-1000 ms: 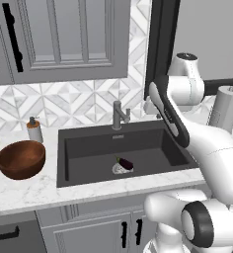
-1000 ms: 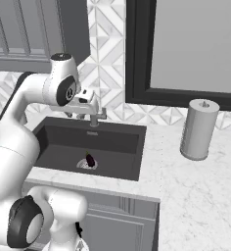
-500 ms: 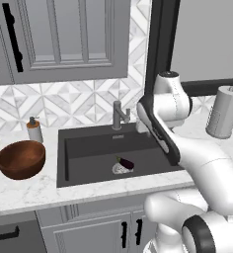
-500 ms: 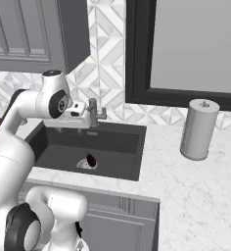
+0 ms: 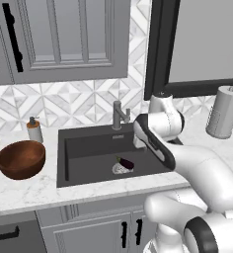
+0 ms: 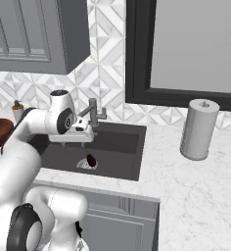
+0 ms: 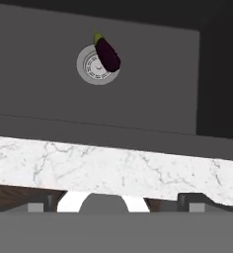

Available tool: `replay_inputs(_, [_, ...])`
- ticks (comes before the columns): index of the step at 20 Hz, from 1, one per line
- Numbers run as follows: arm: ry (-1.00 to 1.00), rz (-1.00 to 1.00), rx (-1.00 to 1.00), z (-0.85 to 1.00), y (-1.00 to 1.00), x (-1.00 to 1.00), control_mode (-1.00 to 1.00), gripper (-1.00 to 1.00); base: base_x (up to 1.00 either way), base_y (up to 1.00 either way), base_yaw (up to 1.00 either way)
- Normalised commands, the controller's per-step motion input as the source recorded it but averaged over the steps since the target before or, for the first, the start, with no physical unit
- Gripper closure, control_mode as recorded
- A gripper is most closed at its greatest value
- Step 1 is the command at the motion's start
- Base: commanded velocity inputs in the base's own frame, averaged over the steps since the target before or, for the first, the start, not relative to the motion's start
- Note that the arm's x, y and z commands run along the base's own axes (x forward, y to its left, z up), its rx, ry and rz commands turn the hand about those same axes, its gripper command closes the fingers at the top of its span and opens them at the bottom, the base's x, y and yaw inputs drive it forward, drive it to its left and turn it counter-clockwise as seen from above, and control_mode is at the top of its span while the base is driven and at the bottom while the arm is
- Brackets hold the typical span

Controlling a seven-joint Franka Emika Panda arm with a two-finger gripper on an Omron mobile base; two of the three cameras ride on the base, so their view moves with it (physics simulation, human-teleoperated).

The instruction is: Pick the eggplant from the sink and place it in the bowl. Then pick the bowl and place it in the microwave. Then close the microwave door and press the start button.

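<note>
The eggplant (image 7: 107, 53) lies on the sink (image 5: 89, 148) floor, partly over the drain (image 7: 95, 65). My gripper (image 6: 86, 131) hangs above the sink, fingers spread, holding nothing. The bowl (image 5: 20, 159) sits on the counter (image 5: 24, 190), left.
</note>
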Motion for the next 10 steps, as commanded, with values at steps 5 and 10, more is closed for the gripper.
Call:
replay_inputs(5, [0.07, 0.16, 0.0, -0.43, -0.03, 0.37, -1.0, -1.0, 0.0, 0.0, 0.0])
replay_inputs(10, [-0.05, 0.09, 0.0, -0.28, -0.04, 0.44, -1.0, -1.0, 0.0, 0.0, 0.0])
